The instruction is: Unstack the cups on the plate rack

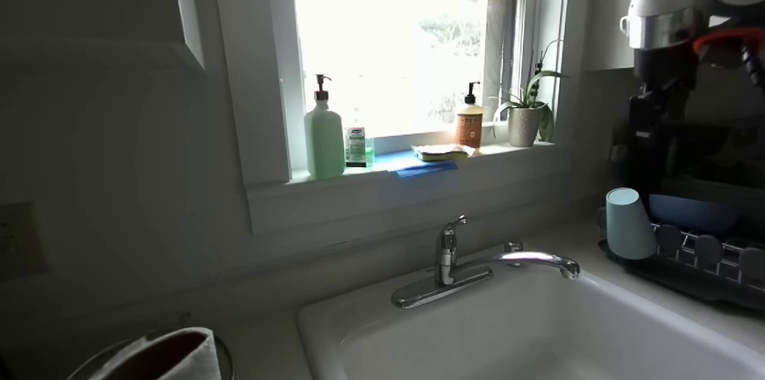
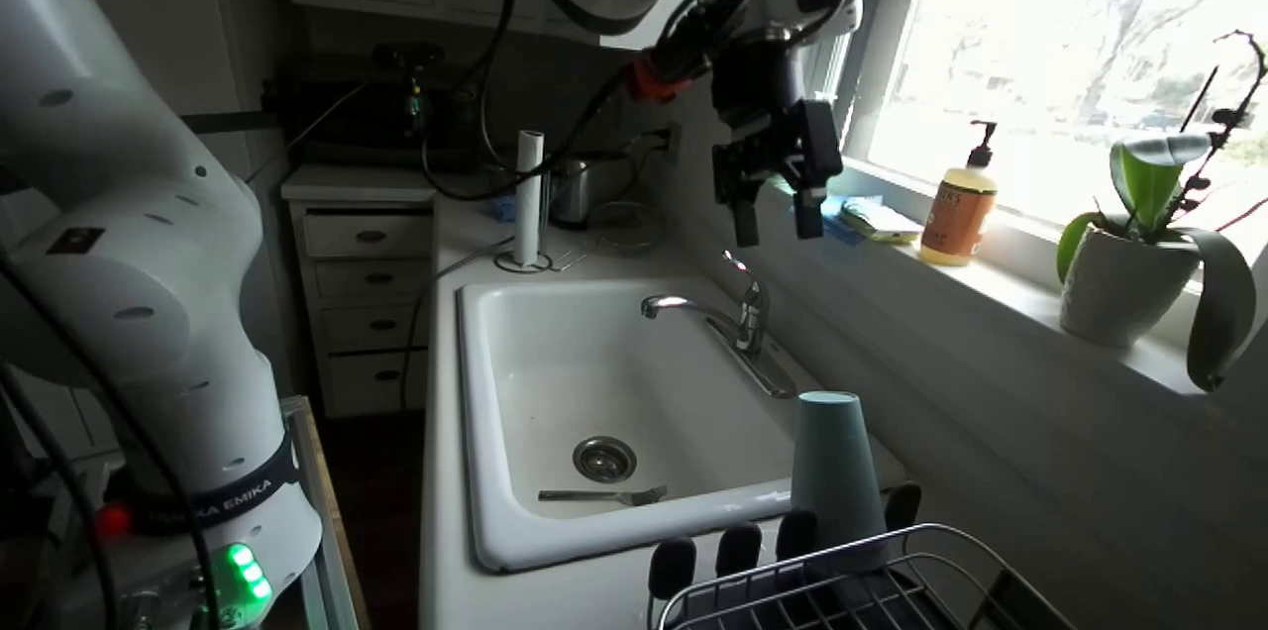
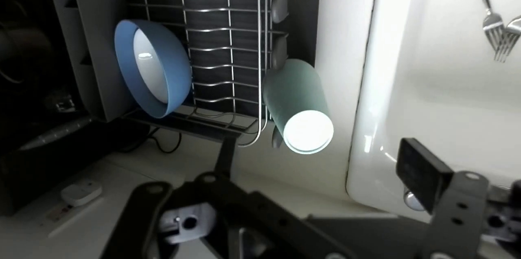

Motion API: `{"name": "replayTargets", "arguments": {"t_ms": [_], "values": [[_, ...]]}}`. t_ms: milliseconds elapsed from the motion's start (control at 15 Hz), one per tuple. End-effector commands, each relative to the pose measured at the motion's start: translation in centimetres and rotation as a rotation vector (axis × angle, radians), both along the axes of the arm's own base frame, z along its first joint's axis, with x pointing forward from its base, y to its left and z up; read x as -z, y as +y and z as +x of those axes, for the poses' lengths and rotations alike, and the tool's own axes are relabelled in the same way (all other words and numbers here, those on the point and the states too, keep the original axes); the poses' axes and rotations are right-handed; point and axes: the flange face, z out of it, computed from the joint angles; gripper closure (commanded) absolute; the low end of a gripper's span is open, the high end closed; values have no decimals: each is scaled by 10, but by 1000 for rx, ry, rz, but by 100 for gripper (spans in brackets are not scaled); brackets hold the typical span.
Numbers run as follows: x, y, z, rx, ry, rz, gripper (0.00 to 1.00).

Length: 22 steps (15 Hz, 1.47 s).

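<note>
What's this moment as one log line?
Gripper: open, empty | pale-blue tumbler: narrow end up, at dish rack edge | stacked: cannot tell

A green bottle (image 1: pixel 324 142) and potted plant (image 1: pixel 525 125) share the windowsill (image 1: pixel 493 149).

In my wrist view, the cup (image 3: pixel 295 90) sits at the edge of the plate rack (image 3: pixel 209 50), right of the bowl (image 3: pixel 175 63), left of the sink (image 3: pixel 447 100) holding 2 forks (image 3: pixel 493 23).

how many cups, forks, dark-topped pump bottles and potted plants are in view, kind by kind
Pale blue tapered cup: 1 visible; any nested inside is hidden
Silvery metal forks: 2
Tall green bottle and amber orange-labelled bottle, both dark-topped: 2
Green-leaved plant in pale round pot: 1
Total: 6 visible
</note>
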Motion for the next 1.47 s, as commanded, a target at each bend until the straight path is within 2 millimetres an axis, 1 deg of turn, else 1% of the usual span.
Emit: {"name": "replayTargets", "arguments": {"t_ms": [0, 133, 267, 600, 800, 1067, 1400], "values": [[25, -20, 43, -26, 37, -41, 0], [43, -27, 57, -31, 57, -45, 0], [58, -34, 67, -32, 83, -50, 0], [97, -52, 79, -29, 131, -60, 0], [117, -59, 80, -21, 160, -59, 0], [137, -60, 80, -18, 194, -44, 0], [146, -64, 81, -23, 214, -48, 0]]}}
